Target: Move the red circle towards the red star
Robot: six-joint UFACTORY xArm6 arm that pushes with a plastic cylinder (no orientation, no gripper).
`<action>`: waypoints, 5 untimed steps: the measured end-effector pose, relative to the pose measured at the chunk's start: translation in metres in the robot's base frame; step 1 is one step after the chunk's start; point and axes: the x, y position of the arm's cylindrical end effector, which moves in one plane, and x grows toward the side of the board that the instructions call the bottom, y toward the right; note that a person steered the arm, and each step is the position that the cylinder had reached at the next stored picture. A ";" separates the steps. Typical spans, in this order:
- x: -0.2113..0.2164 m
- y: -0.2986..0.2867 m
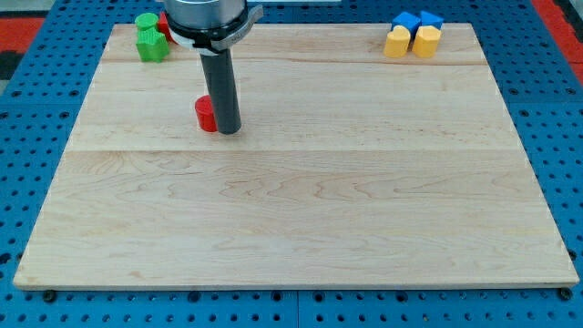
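The red circle (206, 113) lies on the wooden board at the upper left, partly hidden by my rod. My tip (228, 131) rests on the board touching the circle's right side. A red block (164, 29), probably the red star, shows only as a sliver at the view's top left, wedged behind two green blocks (150, 38) and mostly hidden by them and by the arm.
Two blue blocks (416, 21) and two yellow blocks (412, 41) sit clustered at the board's top right. The wooden board (301, 210) lies on a blue perforated table.
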 end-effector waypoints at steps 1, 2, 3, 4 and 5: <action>0.000 -0.027; -0.008 -0.061; -0.040 -0.080; -0.067 -0.078; -0.071 -0.072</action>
